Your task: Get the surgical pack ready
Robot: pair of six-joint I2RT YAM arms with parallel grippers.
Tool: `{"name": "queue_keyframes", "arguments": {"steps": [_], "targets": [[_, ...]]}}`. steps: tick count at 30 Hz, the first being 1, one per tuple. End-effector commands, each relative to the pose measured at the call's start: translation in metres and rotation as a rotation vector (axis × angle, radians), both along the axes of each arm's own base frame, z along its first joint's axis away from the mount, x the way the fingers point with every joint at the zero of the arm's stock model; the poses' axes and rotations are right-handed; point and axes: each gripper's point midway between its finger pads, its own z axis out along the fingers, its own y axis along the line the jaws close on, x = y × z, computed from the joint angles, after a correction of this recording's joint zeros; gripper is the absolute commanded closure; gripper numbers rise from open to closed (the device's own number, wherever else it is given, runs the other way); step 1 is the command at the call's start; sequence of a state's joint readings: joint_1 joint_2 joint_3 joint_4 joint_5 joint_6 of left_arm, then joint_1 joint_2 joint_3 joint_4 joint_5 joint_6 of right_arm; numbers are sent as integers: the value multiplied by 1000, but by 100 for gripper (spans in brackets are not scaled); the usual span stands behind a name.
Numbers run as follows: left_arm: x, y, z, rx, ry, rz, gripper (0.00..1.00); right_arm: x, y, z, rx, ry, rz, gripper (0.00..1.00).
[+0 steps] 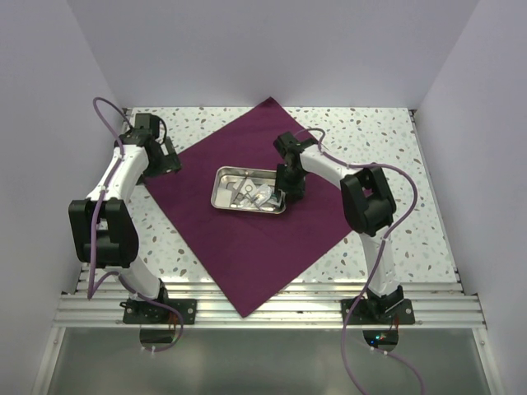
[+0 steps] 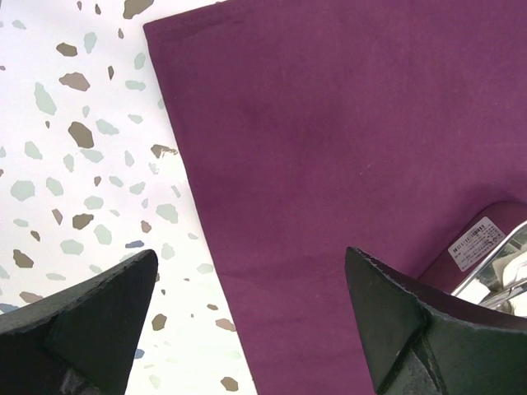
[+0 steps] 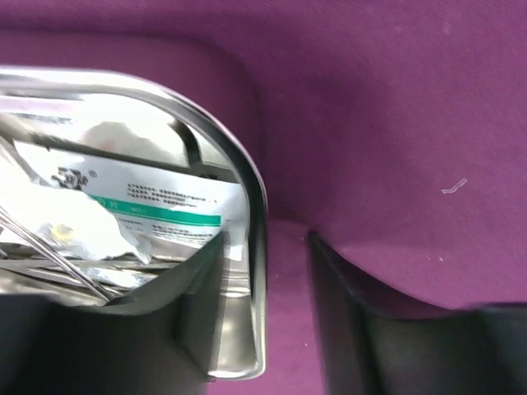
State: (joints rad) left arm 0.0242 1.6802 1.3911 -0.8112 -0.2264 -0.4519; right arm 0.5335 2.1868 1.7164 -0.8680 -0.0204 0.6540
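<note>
The left pincer hangs wide apart over the edge of the purple cloth — the right pincer, jaws parted, straddles the rim of the steel tray.

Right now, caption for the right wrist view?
Right gripper open astride the rim of the tray, one finger inside, the other over the drape.
</note>
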Motion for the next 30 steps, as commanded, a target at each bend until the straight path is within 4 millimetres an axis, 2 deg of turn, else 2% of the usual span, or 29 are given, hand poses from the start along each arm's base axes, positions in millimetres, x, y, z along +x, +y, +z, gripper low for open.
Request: {"name": "queue_keyframes", "arguments": {"steps": [1, 3, 4, 7, 8, 9, 12, 14, 15, 17, 18, 20, 21, 24, 30], "targets": [[15, 3, 14, -7, -78, -6, 1, -5, -14, 31, -29, -30, 8, 45], [15, 3, 13, -10, -75, -7, 1, -4, -23, 42, -63, -62, 18, 34], [16, 3, 16, -9, -81, -7, 1, -7, -29, 54, -76, -79, 28, 31], [15, 3, 22, -2, -101, -16, 1, -14, -51, 73, -155, -121, 83, 20], [17, 3, 29, 0, -136, -19, 1, -15, -57, 92, -159, -171, 87, 18], [16, 3, 31, 0, -149, -23, 1, -17, -62, 99, -164, -193, 114, 15], [8, 2, 28, -1, -150, -34, 1, -18, -50, 107, -69, -232, 145, 18], [6, -1, 30, -12, -165, -42, 1, -15, -42, 103, -41, -217, 142, 20], [5, -2, 30, -19, -168, -47, 1, -12, -37, 93, -36, -186, 127, 23], [1, -7, 27, -43, -168, -61, 1, -4, -26, 88, -7, -177, 111, 23], [-1, -10, 23, -58, -163, -67, 1, 1, -24, 75, -12, -158, 96, 25], [-2, -13, 24, -70, -171, -73, 1, 6, -15, 69, 12, -149, 92, 27], [-2, -14, 25, -75, -172, -76, 1, 9, -13, 58, 8, -137, 90, 28], [-1, -18, 30, -92, -183, -91, 1, 15, -8, 45, 11, -118, 85, 31], [2, -20, 28, -101, -172, -100, 1, 13, -1, 29, 44, -86, 62, 44]]}}
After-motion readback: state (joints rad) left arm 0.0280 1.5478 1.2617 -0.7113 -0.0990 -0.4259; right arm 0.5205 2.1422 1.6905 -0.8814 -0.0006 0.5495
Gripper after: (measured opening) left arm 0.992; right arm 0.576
